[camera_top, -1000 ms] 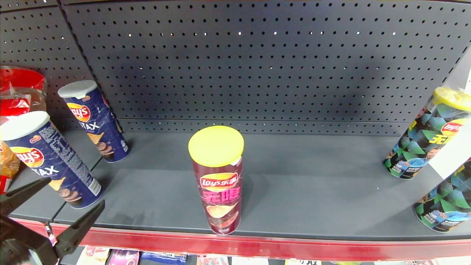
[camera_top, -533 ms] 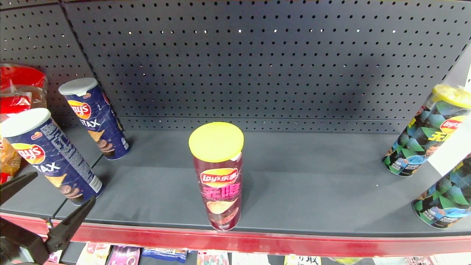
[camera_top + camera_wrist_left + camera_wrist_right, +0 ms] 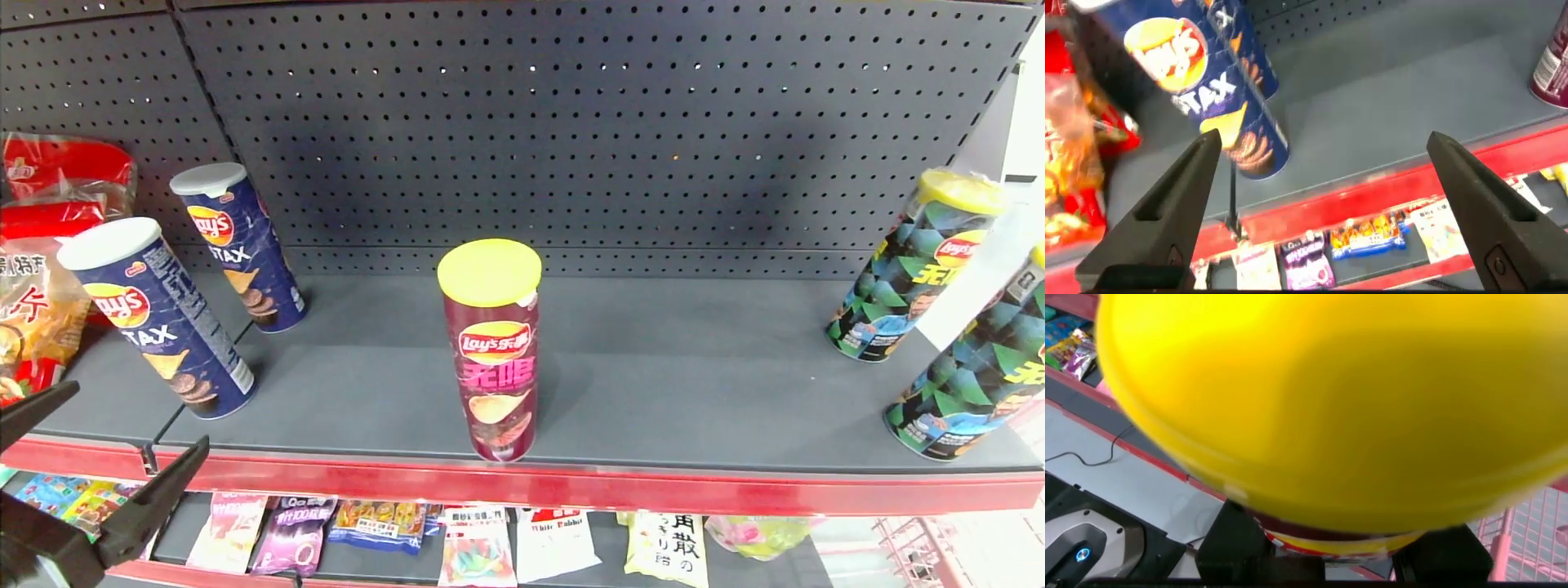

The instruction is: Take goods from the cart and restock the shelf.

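Yellow-lidded can [image 3: 1331, 400] sits clamped in the right claw [image 3: 1335, 551]; the left claw [image 3: 140, 412] gapes empty before the shelf edge [image 3: 571, 486], a blue can [image 3: 159, 314] just beyond.

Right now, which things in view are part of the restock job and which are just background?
Job:
- shelf
- yellow-lidded can, gripped in the right end effector
- left end effector, open, at the shelf's left front
- maroon can, upright near the front edge, probably just stocked

Background:
- blue cans
- green-patterned cans
- snack bags, far left
- packets, lower shelf
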Controlling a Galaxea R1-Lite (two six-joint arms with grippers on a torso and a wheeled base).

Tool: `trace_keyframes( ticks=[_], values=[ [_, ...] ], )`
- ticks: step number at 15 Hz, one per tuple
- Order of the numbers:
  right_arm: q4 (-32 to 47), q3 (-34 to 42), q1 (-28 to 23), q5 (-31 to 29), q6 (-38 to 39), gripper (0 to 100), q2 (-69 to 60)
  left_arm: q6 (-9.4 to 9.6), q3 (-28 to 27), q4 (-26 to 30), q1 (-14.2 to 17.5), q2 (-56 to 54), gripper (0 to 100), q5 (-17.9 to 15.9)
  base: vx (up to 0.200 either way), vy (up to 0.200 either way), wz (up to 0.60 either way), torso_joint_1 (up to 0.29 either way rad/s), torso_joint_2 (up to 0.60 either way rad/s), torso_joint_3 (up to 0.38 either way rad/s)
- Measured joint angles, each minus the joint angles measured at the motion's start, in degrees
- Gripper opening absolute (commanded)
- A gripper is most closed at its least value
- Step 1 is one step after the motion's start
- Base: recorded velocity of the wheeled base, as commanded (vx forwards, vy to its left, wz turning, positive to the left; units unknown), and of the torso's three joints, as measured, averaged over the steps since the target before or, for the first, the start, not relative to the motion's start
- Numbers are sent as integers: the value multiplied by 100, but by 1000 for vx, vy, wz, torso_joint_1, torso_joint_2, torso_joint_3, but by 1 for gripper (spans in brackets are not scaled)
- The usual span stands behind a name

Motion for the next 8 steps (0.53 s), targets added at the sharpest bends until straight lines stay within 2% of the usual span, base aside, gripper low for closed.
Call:
trace_keyframes(
  ticks=[6,8],
  values=[
    [-35,-101,11,22,-65,0,133,13,82,0,-4,-154,100,-49,0,0,0,0,0,0],
    [-71,-322,33,79,-174,0,472,115,352,11,-34,-304,100,-282,0,0,0,0,0,0]
  ],
)
